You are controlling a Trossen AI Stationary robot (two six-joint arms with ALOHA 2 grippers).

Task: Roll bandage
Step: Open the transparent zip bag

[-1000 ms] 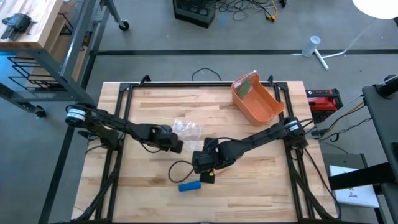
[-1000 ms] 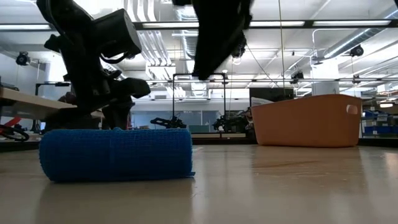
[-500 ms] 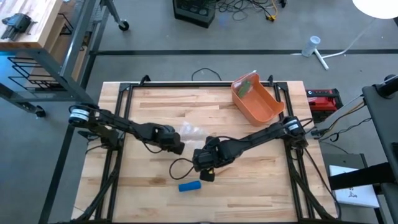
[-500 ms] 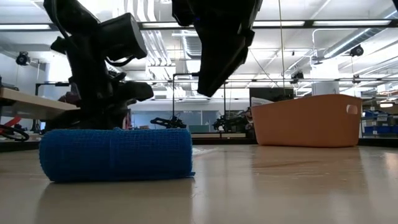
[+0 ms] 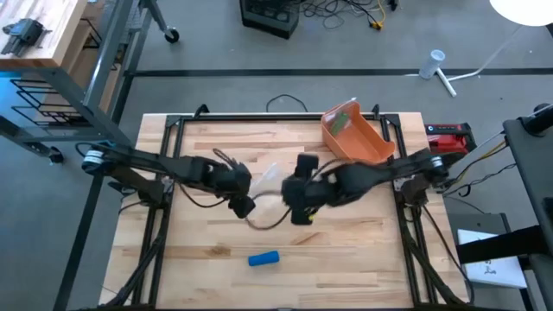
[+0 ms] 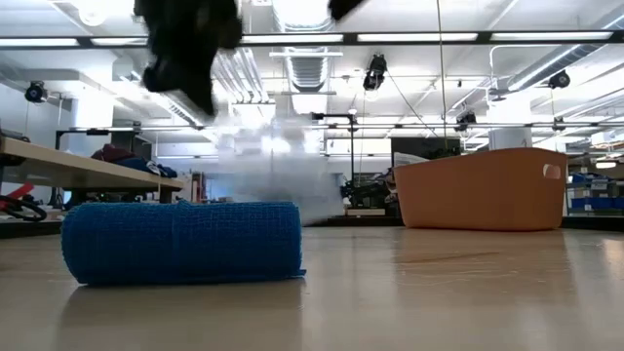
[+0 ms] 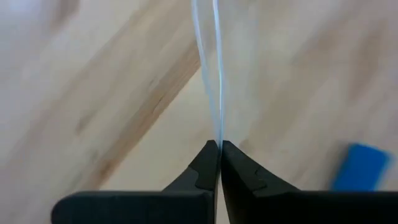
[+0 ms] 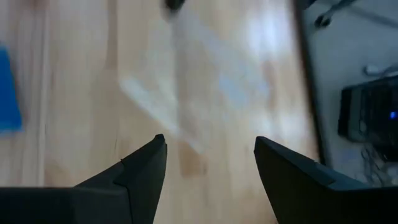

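A rolled blue bandage (image 5: 264,258) lies on its side on the wooden table near the front edge, large at the left of the low view (image 6: 180,242). No gripper touches it. My left gripper (image 5: 244,205) hangs above mid-table, shut on a clear plastic wrapper (image 5: 271,179), which the low view shows only as a blur (image 6: 278,175). My right gripper (image 8: 208,152) is open beside it, raised over the table (image 5: 299,210), with nothing between its fingers. My left gripper pinches the clear wrapper's thin edge (image 7: 217,138) between its two fingertips, which slant down from above. The wrapper runs away from the fingertips, edge-on in the left wrist view. It is raised off the table, but blur hides whether its lower end is clear.
An orange bin (image 5: 356,138) stands at the table's far right (image 6: 483,188). A black cable loop (image 5: 266,221) hangs between the grippers. Bare wood lies around the bandage and along the table's near side.
My left gripper has shut on the clear wrapper and risen, rolling at the wrist and lifting the wrapper off the table. My right gripper has stayed open and gone up and toward the far edge, away from the bandage. The bandage has not moved.
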